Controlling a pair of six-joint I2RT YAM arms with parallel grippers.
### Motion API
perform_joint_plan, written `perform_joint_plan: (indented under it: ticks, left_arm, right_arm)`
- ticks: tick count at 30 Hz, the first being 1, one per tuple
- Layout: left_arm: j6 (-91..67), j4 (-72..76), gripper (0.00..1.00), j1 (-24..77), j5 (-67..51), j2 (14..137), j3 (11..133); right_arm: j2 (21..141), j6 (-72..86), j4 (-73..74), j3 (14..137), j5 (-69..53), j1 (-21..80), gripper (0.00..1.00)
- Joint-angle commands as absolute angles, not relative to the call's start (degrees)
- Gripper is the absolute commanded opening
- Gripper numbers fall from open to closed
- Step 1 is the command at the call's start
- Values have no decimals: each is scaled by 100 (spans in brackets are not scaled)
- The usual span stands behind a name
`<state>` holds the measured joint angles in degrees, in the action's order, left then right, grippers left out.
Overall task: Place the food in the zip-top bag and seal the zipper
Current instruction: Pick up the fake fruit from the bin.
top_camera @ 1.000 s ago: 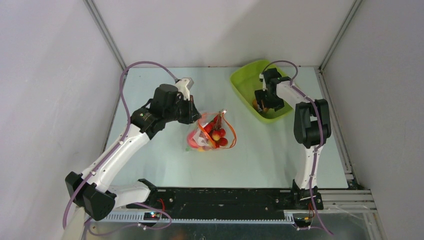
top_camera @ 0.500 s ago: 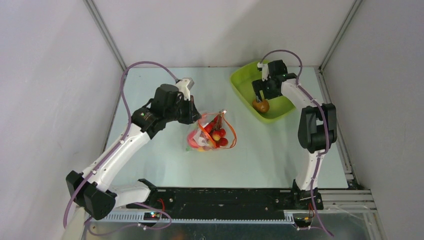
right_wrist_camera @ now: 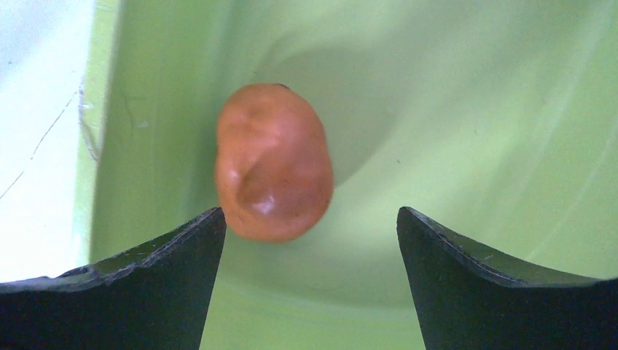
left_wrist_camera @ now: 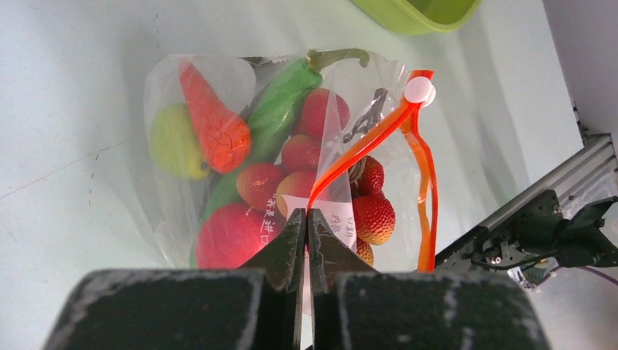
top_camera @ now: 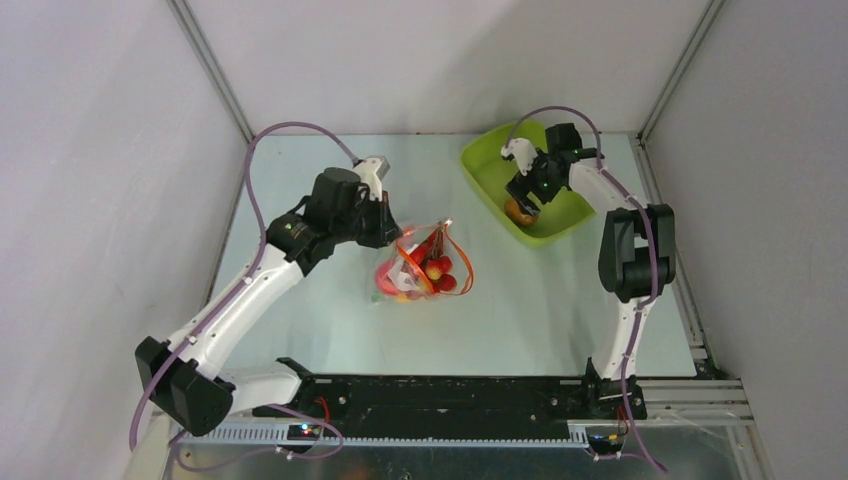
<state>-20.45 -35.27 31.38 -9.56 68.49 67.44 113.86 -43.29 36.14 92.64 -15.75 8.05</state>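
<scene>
In the upper right of the top view, inside the lime-green tray [top_camera: 487, 165], the orange mango [right_wrist_camera: 273, 171] lies just ahead of the wide-open, empty right claw [right_wrist_camera: 312, 219], off-centre toward the frame-left finger, its long axis crosswise to the closing line; the left claw [left_wrist_camera: 306, 219] is clamped on the mouth of the zip-top bag [left_wrist_camera: 328, 138] at mid-table.

From above, the light is bright and even; it seems to come from overhead, and my arms throw only soft, faint shadows on the pale green desk [top_camera: 540, 310]. At my left wrist the clear plastic zip-top bag [left_wrist_camera: 331, 138] is sharp, with small white glare on its folds, while the black fingers [left_wrist_camera: 175, 306] of my left hand [left_wrist_camera: 307, 213] are blurred and grainy near the lens. At my right wrist the orange rounded toy fruit [right_wrist_camera: 273, 171] is slightly soft, with a gentle shine, the lime-green plastic tray [right_wrist_camera: 474, 109] is darker just around it, and my right hand [right_wrist_camera: 310, 215] is dark, almost without detail.
</scene>
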Motion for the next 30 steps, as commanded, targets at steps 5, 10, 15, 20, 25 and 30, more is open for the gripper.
perform_joint_plan:
  ticks: [5, 10, 15, 20, 25, 30]
  left_arm:
    - [-1879, -3576, 5, 3150, -919, 7013, 6938]
    - [-1874, -3609, 4, 3153, -894, 7037, 6961]
    - [-1881, -3599, 4, 3155, -838, 6993, 6960]
    - [-1887, -3593, 4, 3155, -859, 6952, 6968]
    - [-1918, -3579, 4, 3151, -856, 6835, 6957]
    - [-1997, -3520, 4, 3155, -940, 6686, 6919]
  right_arm:
    - [11912, -5577, 3678, 9476, -1822, 1130, 91]
    - [12470, -5644, 4085, 9991, -1877, 1172, 89]
    - [12762, -5559, 4315, 10148, -1789, 1156, 85]
    - [12642, -5416, 4281, 10023, -1793, 1085, 78]
    - [12250, -5027, 3989, 9830, -1736, 1010, 58]
    - [11649, -4243, 3418, 9642, -1426, 903, 46]
